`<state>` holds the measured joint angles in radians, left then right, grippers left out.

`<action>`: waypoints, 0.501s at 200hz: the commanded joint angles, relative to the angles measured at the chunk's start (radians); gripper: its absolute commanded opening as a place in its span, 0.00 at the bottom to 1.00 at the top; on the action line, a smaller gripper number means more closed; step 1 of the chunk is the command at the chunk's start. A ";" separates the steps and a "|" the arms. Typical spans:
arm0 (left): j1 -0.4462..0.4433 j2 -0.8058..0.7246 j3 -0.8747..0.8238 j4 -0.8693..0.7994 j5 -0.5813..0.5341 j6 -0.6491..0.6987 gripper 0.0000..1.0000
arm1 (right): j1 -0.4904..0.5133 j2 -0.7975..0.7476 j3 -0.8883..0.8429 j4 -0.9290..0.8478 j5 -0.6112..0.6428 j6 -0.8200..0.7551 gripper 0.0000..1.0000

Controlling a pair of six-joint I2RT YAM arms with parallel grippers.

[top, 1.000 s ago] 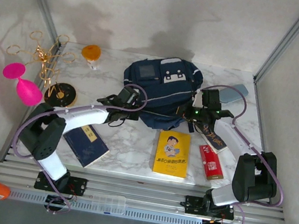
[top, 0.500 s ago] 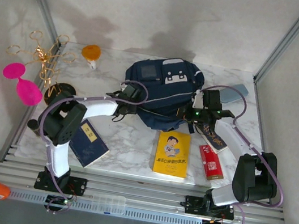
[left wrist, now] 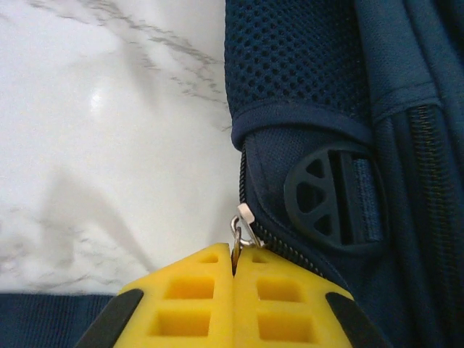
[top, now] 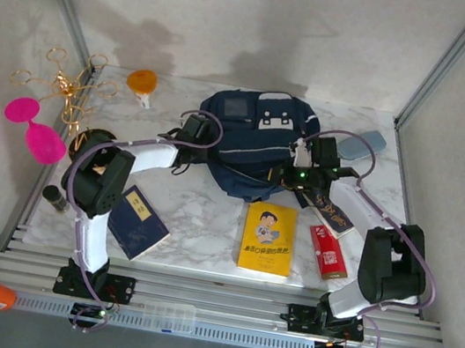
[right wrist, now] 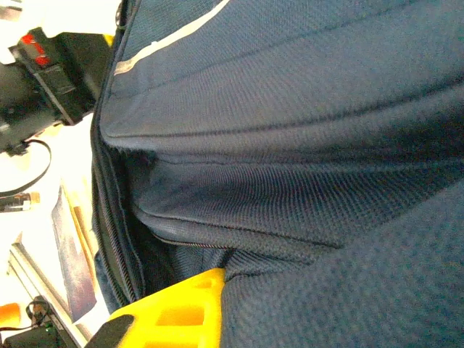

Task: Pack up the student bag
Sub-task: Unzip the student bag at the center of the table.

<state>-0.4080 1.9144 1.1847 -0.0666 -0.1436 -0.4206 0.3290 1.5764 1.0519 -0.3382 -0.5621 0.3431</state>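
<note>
I see left claw (left wrist: 233,255) pinching the metal zipper pull (left wrist: 245,220) on navy blue fabric backpack (top: 251,141), 9 o'clock side; right claw (top: 290,175) clamps its fabric, 3 o'clock.

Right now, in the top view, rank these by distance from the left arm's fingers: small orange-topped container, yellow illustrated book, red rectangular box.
1. Small orange-topped container, back left of the table.
2. Yellow illustrated book, near centre.
3. Red rectangular box, near right.

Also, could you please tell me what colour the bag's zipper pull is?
Silver; the zipper pull shows best in the left wrist view.
</note>
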 commanded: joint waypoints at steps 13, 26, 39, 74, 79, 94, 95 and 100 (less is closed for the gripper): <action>0.024 -0.149 -0.108 -0.041 -0.168 -0.038 0.00 | 0.059 0.113 0.110 0.076 -0.083 -0.046 0.00; 0.036 -0.143 -0.105 -0.042 -0.166 -0.016 0.00 | 0.066 0.137 0.121 0.087 -0.075 -0.031 0.00; 0.057 -0.106 -0.072 -0.040 -0.091 0.032 0.00 | 0.068 0.118 0.095 0.129 -0.052 0.014 0.00; 0.061 -0.032 0.037 -0.076 -0.101 0.069 0.00 | 0.077 0.075 0.006 0.233 -0.042 0.119 0.24; 0.061 -0.024 0.047 -0.068 -0.084 0.073 0.00 | 0.085 0.068 -0.004 0.246 -0.051 0.127 0.28; 0.061 0.003 0.098 -0.103 -0.064 0.083 0.08 | 0.109 0.034 -0.023 0.241 -0.019 0.139 0.42; 0.061 0.004 0.100 -0.107 -0.065 0.083 0.09 | 0.110 0.031 -0.023 0.240 -0.016 0.140 0.43; 0.061 0.002 0.106 -0.122 -0.075 0.081 0.13 | 0.113 0.014 -0.030 0.229 0.006 0.149 0.45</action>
<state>-0.3580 1.8915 1.2140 -0.1467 -0.2283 -0.3809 0.4080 1.6775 1.0512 -0.1825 -0.5789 0.4244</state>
